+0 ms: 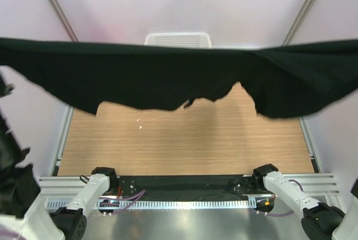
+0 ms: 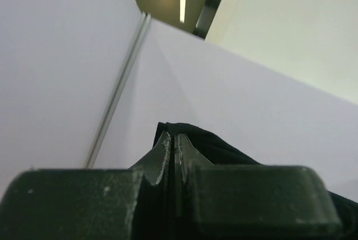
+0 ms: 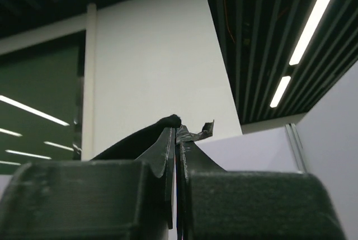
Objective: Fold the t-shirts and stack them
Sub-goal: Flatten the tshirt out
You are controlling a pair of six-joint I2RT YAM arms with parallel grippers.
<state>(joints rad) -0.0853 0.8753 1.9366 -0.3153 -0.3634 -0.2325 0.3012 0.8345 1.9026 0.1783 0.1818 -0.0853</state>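
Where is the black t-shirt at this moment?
In the top view the black t-shirt hangs stretched edge to edge above the wooden table, in front of the white basket.

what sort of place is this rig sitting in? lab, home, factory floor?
Probably an indoor robotics lab cell, not a home: a wood-grain table boxed in by plain white partition panels, under long strip lights on a dark open ceiling.

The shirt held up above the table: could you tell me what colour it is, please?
The shirt is plain black, seen best in the top external view.
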